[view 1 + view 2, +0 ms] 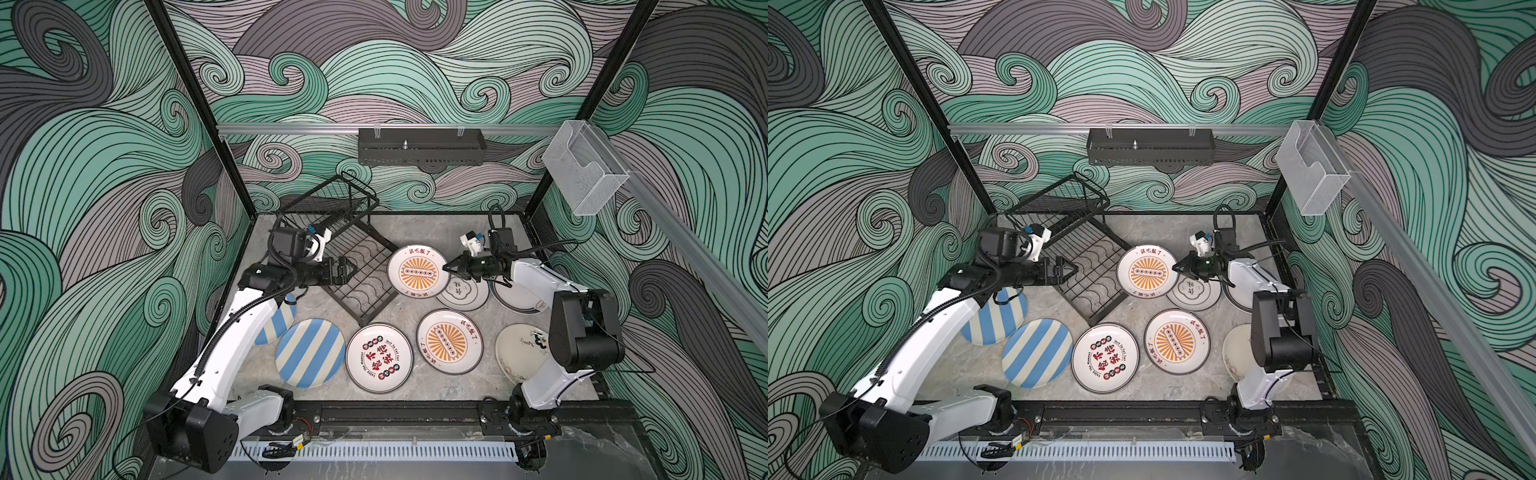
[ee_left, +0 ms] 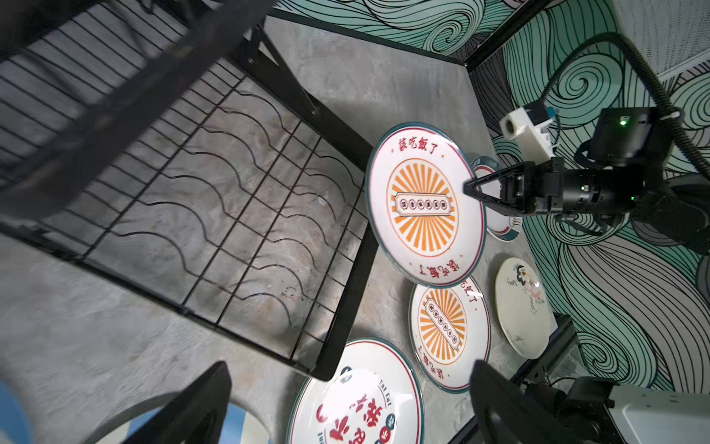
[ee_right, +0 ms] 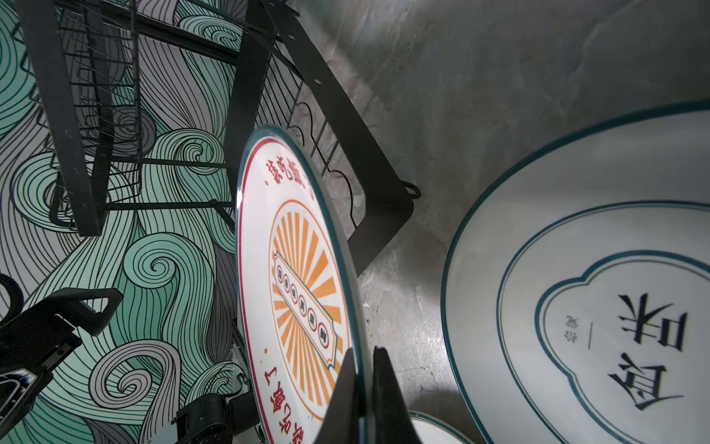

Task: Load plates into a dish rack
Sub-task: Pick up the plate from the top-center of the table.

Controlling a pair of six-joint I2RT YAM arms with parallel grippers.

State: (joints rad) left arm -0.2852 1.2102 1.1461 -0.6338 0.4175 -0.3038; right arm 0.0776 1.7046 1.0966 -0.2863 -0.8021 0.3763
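My right gripper (image 1: pixel 446 268) (image 3: pixel 363 351) is shut on the rim of a white plate with an orange sunburst (image 1: pixel 417 271) (image 2: pixel 422 207) (image 3: pixel 296 269). The plate hangs tilted off the table, beside the right edge of the black wire dish rack (image 1: pixel 365 274) (image 2: pixel 230 215). My left gripper (image 1: pixel 351 268) (image 2: pixel 350 363) is open and empty above the rack's flat base. Lying flat are a second sunburst plate (image 1: pixel 449 341), a red-character plate (image 1: pixel 379 358), two blue-striped plates (image 1: pixel 309 353), a cream plate (image 1: pixel 519 353) and a white plate with blue lettering (image 3: pixel 599 307).
The rack's raised upper shelf (image 1: pixel 332 199) stands at the back left, close to the left wrist. A black perforated tray (image 1: pixel 422 146) hangs on the back rail and a white mesh box (image 1: pixel 584 166) on the right rail. Patterned walls close in three sides.
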